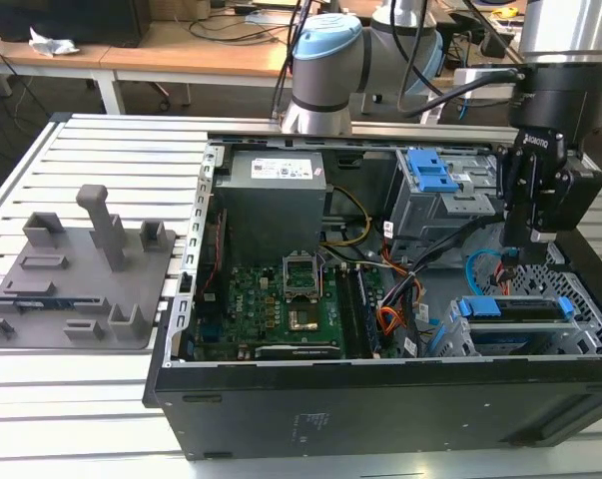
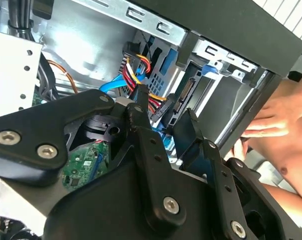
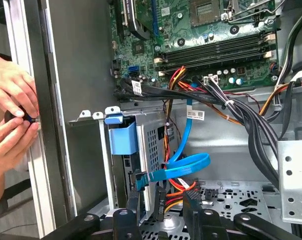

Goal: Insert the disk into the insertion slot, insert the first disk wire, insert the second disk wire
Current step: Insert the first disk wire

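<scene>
The disk (image 1: 512, 308), silver in a bright blue caddy (image 3: 122, 138), sits inside the insertion slot (image 1: 450, 339), the low grey perforated cage at the exterior view's right. My gripper (image 1: 520, 261) hangs just behind that cage, open. Between its black fingers (image 3: 133, 202) stands the first disk wire's small black plug (image 3: 160, 196), with red and orange strands (image 2: 140, 65) running off it, close to the disk's rear connector (image 2: 185, 92). The second disk wire (image 3: 187, 164) loops light blue beside the cage, its plug end (image 3: 139, 179) near one finger.
A person's hands (image 3: 10, 117) hold a small dark thing beyond the case's outer edge by the cage. The taller grey cage with a blue latch (image 1: 430, 175) stands behind. Thick black cable bundles (image 3: 251, 125) cross beside the motherboard (image 1: 281, 299). A grey fixture block (image 1: 81, 269) sits outside the case.
</scene>
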`<state>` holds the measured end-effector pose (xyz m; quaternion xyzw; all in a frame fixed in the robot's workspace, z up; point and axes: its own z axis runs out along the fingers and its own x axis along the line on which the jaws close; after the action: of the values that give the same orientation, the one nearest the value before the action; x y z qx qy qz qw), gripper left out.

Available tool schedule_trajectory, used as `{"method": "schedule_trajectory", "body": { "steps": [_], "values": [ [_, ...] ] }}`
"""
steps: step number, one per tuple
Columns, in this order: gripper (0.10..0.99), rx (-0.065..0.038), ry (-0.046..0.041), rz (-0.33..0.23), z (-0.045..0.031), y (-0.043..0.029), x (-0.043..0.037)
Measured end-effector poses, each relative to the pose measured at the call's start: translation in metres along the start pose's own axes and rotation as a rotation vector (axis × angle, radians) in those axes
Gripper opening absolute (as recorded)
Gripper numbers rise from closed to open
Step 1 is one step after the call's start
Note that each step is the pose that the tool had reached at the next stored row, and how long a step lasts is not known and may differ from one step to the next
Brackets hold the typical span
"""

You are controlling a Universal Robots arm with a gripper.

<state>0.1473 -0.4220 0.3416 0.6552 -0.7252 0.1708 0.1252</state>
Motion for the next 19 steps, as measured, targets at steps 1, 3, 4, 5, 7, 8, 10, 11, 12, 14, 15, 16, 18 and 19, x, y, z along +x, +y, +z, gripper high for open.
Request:
{"method": "schedule_trajectory", "body": {
  "steps": [1, 3, 4, 5, 7, 8, 10, 11, 12, 14, 15, 16, 18, 19],
  "values": [
    [0.471, 0.001, 0.0029, -0.001, 0.0000, 0.0000, -0.0004],
    [0.471, 0.002, 0.0089, -0.002, -0.0003, 0.0003, -0.0025],
    [0.455, 0.002, 0.0114, -0.003, -0.0003, 0.0004, -0.0035],
    [0.380, 0.003, 0.0154, -0.004, -0.0004, 0.0005, -0.0049],
    [0.380, 0.007, 0.0224, -0.010, -0.0009, 0.0008, -0.0082],
    [0.380, 0.010, 0.0255, -0.016, -0.0010, 0.0009, -0.0096],
    [0.380, 0.013, 0.0281, -0.023, -0.0007, 0.0011, -0.0109],
    [0.380, 0.014, 0.0287, -0.025, -0.0003, 0.0011, -0.0112],
    [0.380, 0.015, 0.0295, -0.026, 0.0001, 0.0011, -0.0114],
    [0.380, 0.015, 0.0300, -0.027, 0.0018, 0.0013, -0.0122],
    [0.380, 0.015, 0.0301, -0.027, 0.0024, 0.0014, -0.0125],
    [0.380, 0.015, 0.0307, -0.027, 0.0030, 0.0014, -0.0128],
    [0.298, 0.015, 0.0316, -0.027, 0.0037, 0.0015, -0.0132],
    [0.235, 0.015, 0.0325, -0.027, 0.0041, 0.0016, -0.0135]
  ]
}}
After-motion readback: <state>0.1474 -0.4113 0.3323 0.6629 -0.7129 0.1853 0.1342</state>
